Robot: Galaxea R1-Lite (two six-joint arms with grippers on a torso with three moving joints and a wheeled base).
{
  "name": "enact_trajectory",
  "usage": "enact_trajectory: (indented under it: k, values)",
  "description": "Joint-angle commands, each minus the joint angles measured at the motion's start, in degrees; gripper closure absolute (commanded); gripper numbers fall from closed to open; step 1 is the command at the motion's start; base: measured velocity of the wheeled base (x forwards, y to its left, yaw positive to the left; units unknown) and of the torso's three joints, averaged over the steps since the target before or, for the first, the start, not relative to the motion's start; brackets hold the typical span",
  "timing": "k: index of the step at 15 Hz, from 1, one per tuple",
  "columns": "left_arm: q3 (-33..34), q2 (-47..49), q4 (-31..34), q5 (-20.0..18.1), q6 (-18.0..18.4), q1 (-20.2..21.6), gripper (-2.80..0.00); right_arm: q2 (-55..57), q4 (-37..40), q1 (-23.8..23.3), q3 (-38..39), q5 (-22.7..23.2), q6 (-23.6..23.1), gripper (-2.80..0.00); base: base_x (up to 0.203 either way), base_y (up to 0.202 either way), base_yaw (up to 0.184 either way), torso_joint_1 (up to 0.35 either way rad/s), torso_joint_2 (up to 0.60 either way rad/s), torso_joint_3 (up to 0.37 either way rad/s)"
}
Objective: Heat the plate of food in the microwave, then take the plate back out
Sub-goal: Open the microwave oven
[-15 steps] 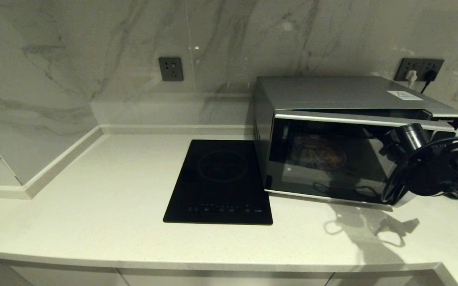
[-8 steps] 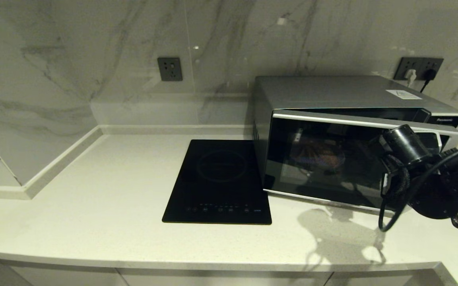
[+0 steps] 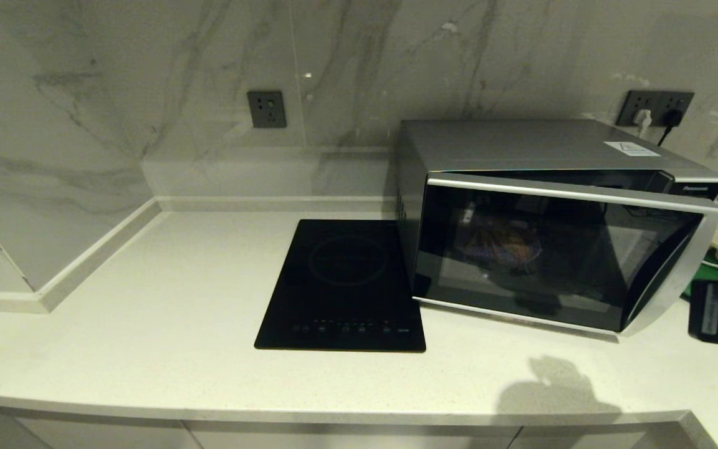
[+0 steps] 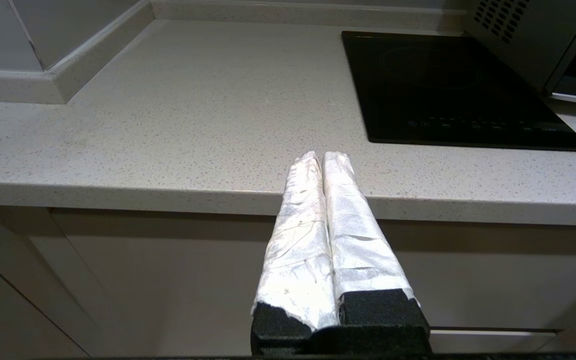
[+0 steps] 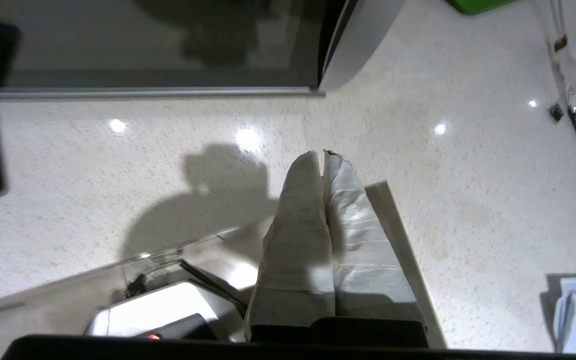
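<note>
Head view high, wrist views low, sharing countertop [image 3: 178, 324]

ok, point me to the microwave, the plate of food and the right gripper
microwave [image 3: 521, 146]: head view, on its silver top panel.
plate of food [image 3: 499, 244]: head view, on the orange sticks seen through the door glass.
right gripper [image 5: 324, 154]: right wrist view, at the shut taped fingertips above the counter.

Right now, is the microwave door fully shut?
No, the microwave door stands slightly ajar, with a gap along its top edge.

prob. home kitchen, microwave [image 3: 552, 243], cooktop [image 3: 343, 284], marble backsplash [image 3: 178, 93]
</note>
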Motion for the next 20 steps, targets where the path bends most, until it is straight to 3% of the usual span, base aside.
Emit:
enact_trajectory:
  k: [1, 5, 8, 9, 10, 12, 15, 20]
  values:
    - [0.0, 0.0, 0.0, 0.0, 0.0, 0.0, 0.00, -1.0, 2.8, -1.3, -8.4, 2.7, -0.6, 0.00, 0.000, 0.000, 0.000, 0.000, 0.00, 0.000]
    - [0.0, 0.0, 0.0, 0.0, 0.0, 0.0, 0.00, 12.2, 12.0, -10.9, -33.6, 11.0, -1.4, 0.00, 0.000, 0.000, 0.000, 0.000, 0.00, 0.000]
    - [0.0, 0.0, 0.0, 0.0, 0.0, 0.0, 0.00, 22.5, 17.4, -17.3, -48.6, 15.9, 2.2, 0.00, 0.000, 0.000, 0.000, 0.000, 0.00, 0.000]
    - [0.0, 0.0, 0.0, 0.0, 0.0, 0.0, 0.00, 24.2, 18.9, -19.1, -51.9, 20.1, 4.6, 0.00, 0.000, 0.000, 0.000, 0.000, 0.00, 0.000]
    - [0.0, 0.0, 0.0, 0.0, 0.0, 0.0, 0.00, 25.0, 19.6, -20.8, -53.2, 24.9, 6.4, 0.00, 0.000, 0.000, 0.000, 0.000, 0.00, 0.000]
    - [0.0, 0.0, 0.0, 0.0, 0.0, 0.0, 0.00, 26.9, 19.8, -23.3, -53.8, 29.6, 10.5, 0.00, 0.000, 0.000, 0.000, 0.000, 0.00, 0.000]
    - [0.0, 0.0, 0.0, 0.0, 0.0, 0.0, 0.00, 27.8, 19.5, -27.1, -53.9, 39.3, 12.3, 0.00, 0.000, 0.000, 0.000, 0.000, 0.00, 0.000]
    - [0.0, 0.0, 0.0, 0.0, 0.0, 0.0, 0.00, 29.8, 15.5, -29.0, -53.9, 41.2, 12.4, 0.00, 0.000, 0.000, 0.000, 0.000, 0.00, 0.000]
